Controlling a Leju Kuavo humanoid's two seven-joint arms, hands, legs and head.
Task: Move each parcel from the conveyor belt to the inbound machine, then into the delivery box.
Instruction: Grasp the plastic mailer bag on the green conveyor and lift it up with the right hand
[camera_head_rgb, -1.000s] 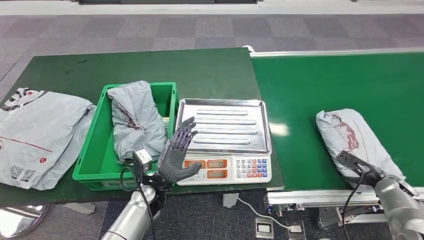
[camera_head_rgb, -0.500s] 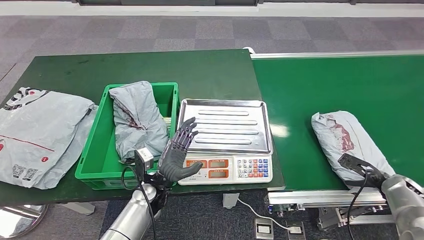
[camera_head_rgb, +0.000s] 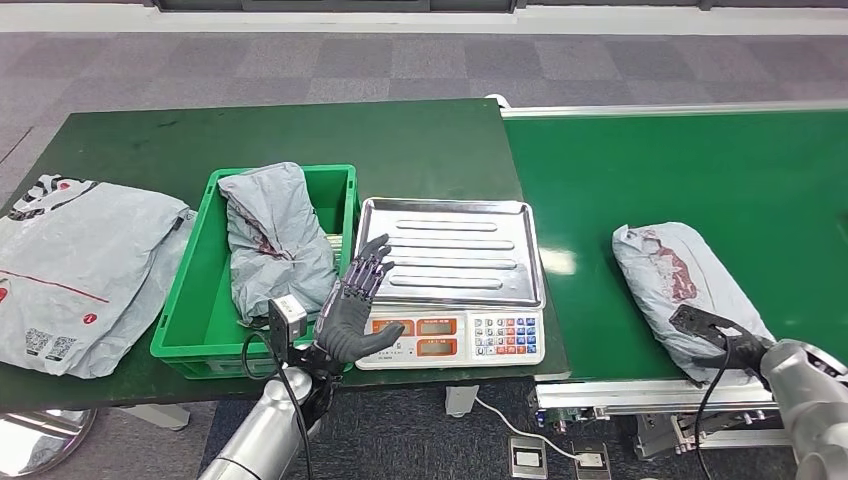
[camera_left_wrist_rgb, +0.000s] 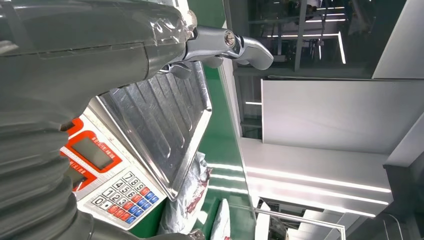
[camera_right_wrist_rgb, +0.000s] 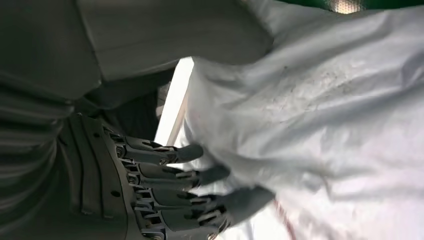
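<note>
Scale (camera_head_rgb: 450, 285) between green crate (camera_head_rgb: 190, 330) and conveyor belt (camera_head_rgb: 700, 170); steel pan bare. Left robot hand (camera_head_rgb: 355, 305) raised at scale's near-left corner, fingers spread, holding nothing. Parcel (camera_head_rgb: 675, 290) on belt near its front edge, long axis diagonal, near end toward right robot hand (camera_right_wrist_rgb: 165, 185), fingers (camera_right_wrist_rgb: 200, 175) touching wrapping; grip cannot be told. Open belt behind. Second grey parcel (camera_head_rgb: 275, 240) in crate; flat mailers (camera_head_rgb: 80, 270) on tabletop (camera_head_rgb: 300, 130) left.

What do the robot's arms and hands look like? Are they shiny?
Yes! Both arms are smooth silver tubes. The left hand is dark grey with thin, jointed fingers and a ribbed grey cover at the wrist. A small boxy camera sits by that wrist, with a black cable looping down. The right hand looks alike, with tiny screws along its fingers.
</note>
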